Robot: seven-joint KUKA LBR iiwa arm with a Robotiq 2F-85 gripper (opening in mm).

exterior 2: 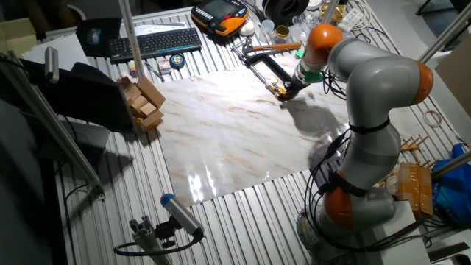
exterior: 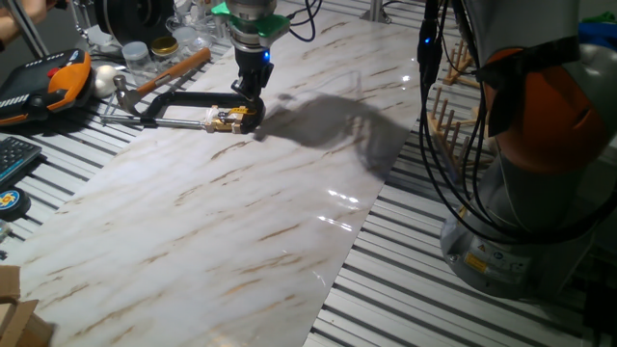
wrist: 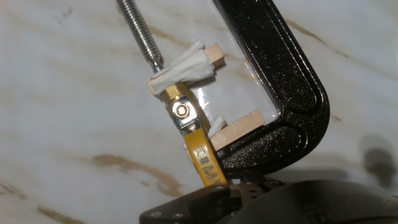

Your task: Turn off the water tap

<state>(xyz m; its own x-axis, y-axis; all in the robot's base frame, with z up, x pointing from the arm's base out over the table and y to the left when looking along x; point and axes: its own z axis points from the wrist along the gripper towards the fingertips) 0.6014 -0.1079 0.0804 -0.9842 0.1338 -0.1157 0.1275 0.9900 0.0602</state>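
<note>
**Desk:** What does the water tap (wrist: 186,121) look like, and where is it?

**Photographer:** It is a small brass valve with a flat yellow lever pinned to its hub by a silver nut. It sits in the mouth of a black C-clamp (wrist: 292,81) that lies flat on the marble tabletop (exterior: 241,212). Two pale wooden blocks (wrist: 239,127) and a wad of white padding (wrist: 186,65) are packed around it. The clamp's threaded screw (wrist: 140,31) presses in from the upper left.

**Desk:** Which way does it point?

**Photographer:** In the hand view the lever's long axis runs from the hub down and slightly right, and its far end meets the black gripper (wrist: 236,199) at the bottom edge. It lies roughly in line with the screw. From one fixed view the tap is a yellow fleck at the right end of the clamp, directly under the arm's hand.

**Desk:** Is the hand gripping it?

**Photographer:** I cannot tell. The fingers come straight down onto the clamp's bend beside the tap, but their tips are lost against the black frame. The hand view cuts them off.

**Desk:** Is anything else unclear?

**Photographer:** The print on the lever is too small to read. The valve body is partly hidden by the padding. A wooden-handled hammer (exterior: 169,72) lies behind the clamp.
</note>
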